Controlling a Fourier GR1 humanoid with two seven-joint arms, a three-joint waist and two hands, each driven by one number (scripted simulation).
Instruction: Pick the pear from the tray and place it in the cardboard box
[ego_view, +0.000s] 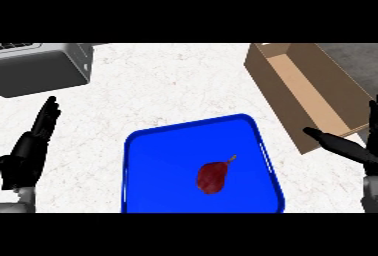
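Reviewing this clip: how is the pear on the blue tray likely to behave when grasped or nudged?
The pear lies on its side with its stem up-right, so a nudge would probably roll or pivot it across the flat blue tray. Its rounded, tapering body may slip between fingers. It looks rigid, and small beside the tray, so probably light.

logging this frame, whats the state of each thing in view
pear: lying in the tray, not held
tray: flat on the counter, holding only the pear
cardboard box: open, nothing visible inside
left hand: open, resting at the left edge
right hand: open, beside the box
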